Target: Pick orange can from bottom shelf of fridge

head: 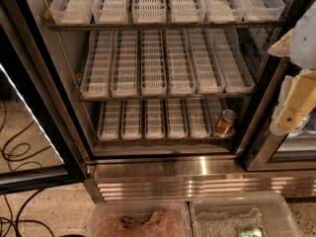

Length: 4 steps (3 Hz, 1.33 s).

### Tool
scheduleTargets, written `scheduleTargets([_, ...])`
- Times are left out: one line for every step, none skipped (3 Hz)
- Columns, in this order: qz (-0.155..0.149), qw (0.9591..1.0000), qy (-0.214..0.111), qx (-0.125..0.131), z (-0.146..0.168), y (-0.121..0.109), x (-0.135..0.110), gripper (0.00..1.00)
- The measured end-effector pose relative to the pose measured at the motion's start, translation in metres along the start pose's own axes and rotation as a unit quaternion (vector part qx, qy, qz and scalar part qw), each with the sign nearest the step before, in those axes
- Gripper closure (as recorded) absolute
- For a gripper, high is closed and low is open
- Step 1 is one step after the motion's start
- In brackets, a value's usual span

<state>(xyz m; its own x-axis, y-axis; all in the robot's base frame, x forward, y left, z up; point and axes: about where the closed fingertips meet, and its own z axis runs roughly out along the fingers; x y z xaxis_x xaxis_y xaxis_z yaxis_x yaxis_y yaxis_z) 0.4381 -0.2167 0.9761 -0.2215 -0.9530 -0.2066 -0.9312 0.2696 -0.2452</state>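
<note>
Camera view puts the orange can (226, 122) upright at the right end of the bottom shelf (148, 120), in the last lane beside the row of white slotted trays and close to the front edge. Nothing touches it, and the other lanes on this rack look bare, as do the two racks above. The fridge (197, 174) stands open, its black-framed glass door (47, 102) swung out to the left, so the way to the can is free.

The gripper (291, 113) hangs at the right edge of the view, outside the cabinet, higher than the can and well apart from it. It carries nothing, and it is spread wide.

Below the stainless base trim sit two clear plastic bins: the left bin (138, 205) holds something crumpled and brownish, and the right bin (276, 206) holds a green-topped can (249, 231). Loose cables (15, 147) lie on the floor at the left.

Judging by this, the pick has barely begun. The reach down and into the lowest rack, the grasp and the lift out are all still to do.
</note>
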Motion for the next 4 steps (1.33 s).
scheduleTargets([0.000, 1.0000, 0.000, 0.000, 0.000, 0.000, 0.000, 0.00])
scheduleTargets([0.017, 0.9996, -0.014, 0.016, 0.000, -0.001, -0.001, 0.00])
scheduleTargets([0.083, 0.9941, -0.043, 0.054, -0.008, 0.025, -0.005, 0.00])
scheduleTargets([0.113, 0.9908, -0.039, 0.064, 0.012, 0.031, 0.013, 0.00])
